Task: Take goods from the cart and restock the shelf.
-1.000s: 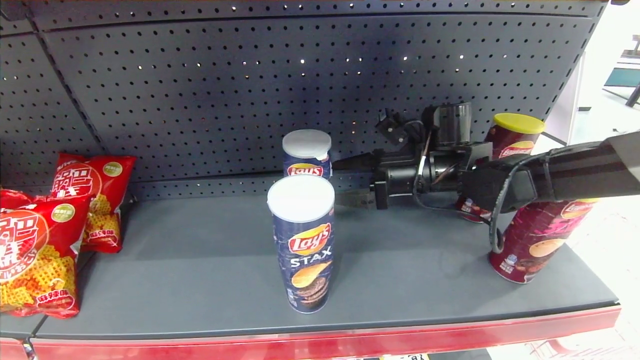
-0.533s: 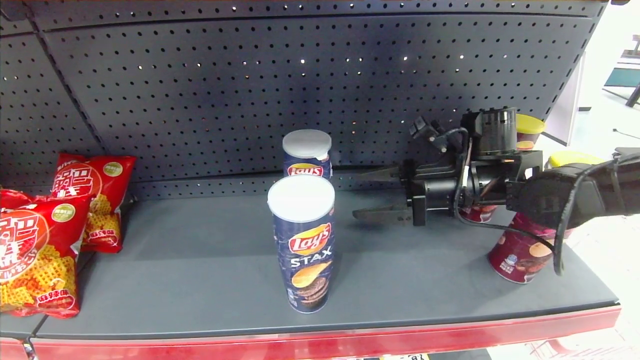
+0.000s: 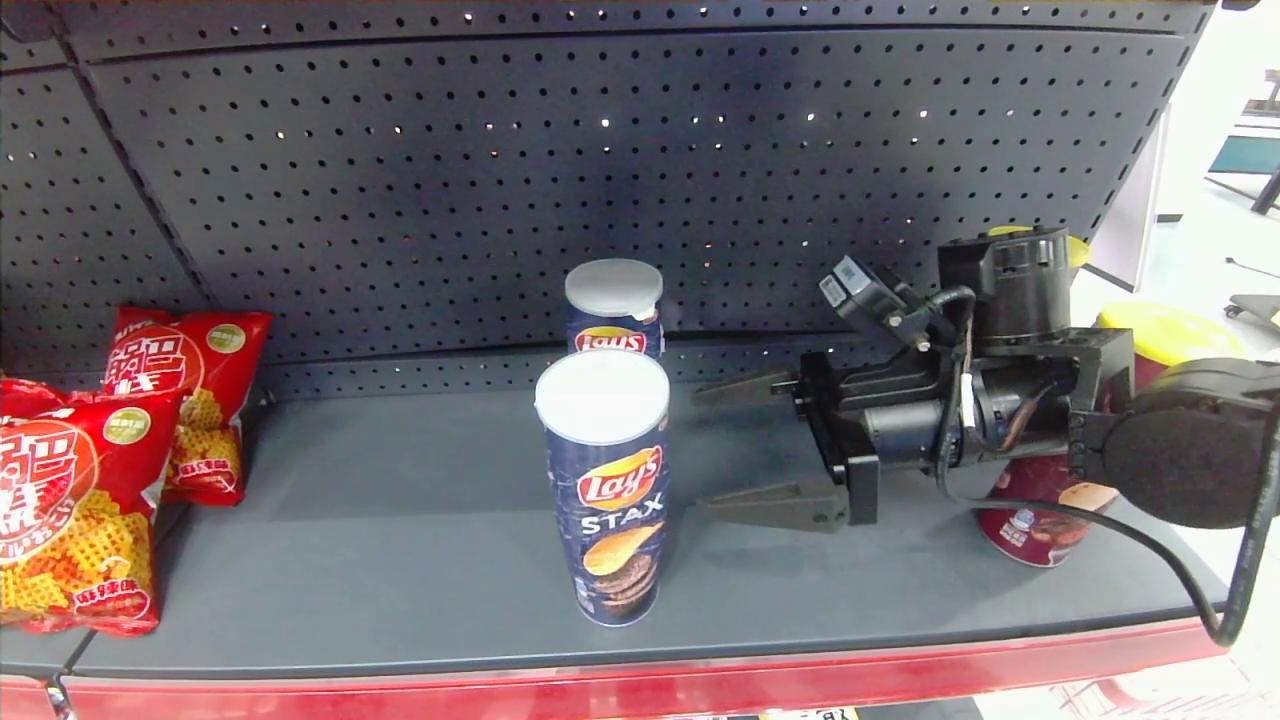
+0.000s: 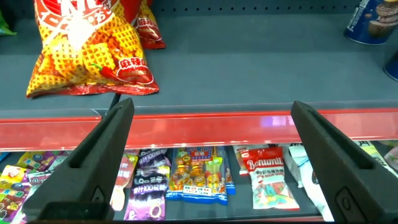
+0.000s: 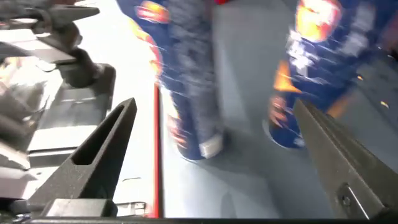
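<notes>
Two blue chip cans stand on the grey shelf (image 3: 400, 520), one at the front (image 3: 607, 500) and one behind it (image 3: 613, 305) by the pegboard. To their right my right gripper (image 3: 705, 448) hangs open and empty over the shelf, its fingers pointing at the cans without touching them. The right wrist view has both blue cans (image 5: 186, 81) (image 5: 311, 74) beyond the right gripper (image 5: 214, 106). My left gripper (image 4: 211, 106) is open and empty, low before the shelf's red front edge (image 4: 199, 121).
Red snack bags (image 3: 70, 510) (image 3: 190, 400) lie at the shelf's left end. Maroon cans with yellow lids (image 3: 1035, 520) (image 3: 1165, 330) stand at the right end, partly behind my right arm. Small packets (image 4: 199, 174) fill the lower shelf. Bare shelf lies between the bags and the blue cans.
My right gripper has drawn back to the right and toward the shelf front, away from the blue cans, and its fingers have spread wider. The cans stayed put.
</notes>
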